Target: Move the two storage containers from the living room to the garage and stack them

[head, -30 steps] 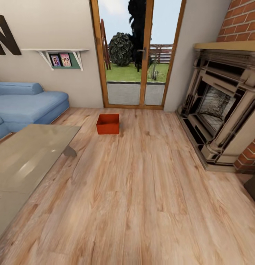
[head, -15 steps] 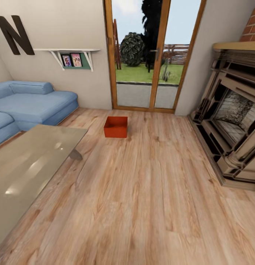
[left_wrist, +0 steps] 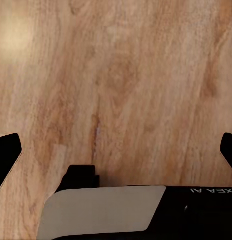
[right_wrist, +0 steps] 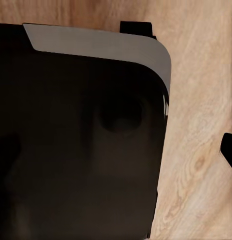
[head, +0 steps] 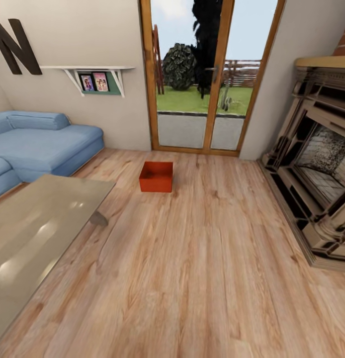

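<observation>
Daylight enters through the glass doors (head: 208, 84), and the room reads bright and even. Soft white glare patches lie on the glass tabletop (head: 38, 233) nearest the sofa side. The orange-red container (head: 156, 177) casts only a faint shadow on the plank floor (head: 202, 258). Straight lines lean outward near the fireplace (head: 316, 169) (wide-angle stretch). The wrist views look soft and slightly blurred.

- We see one storage container (head: 156, 176), an orange-red open-topped rectangular bin, standing upright and empty.
- It rests on the light wood plank floor (head: 202, 258) of the living room, near the glass doors (head: 210, 74).
</observation>
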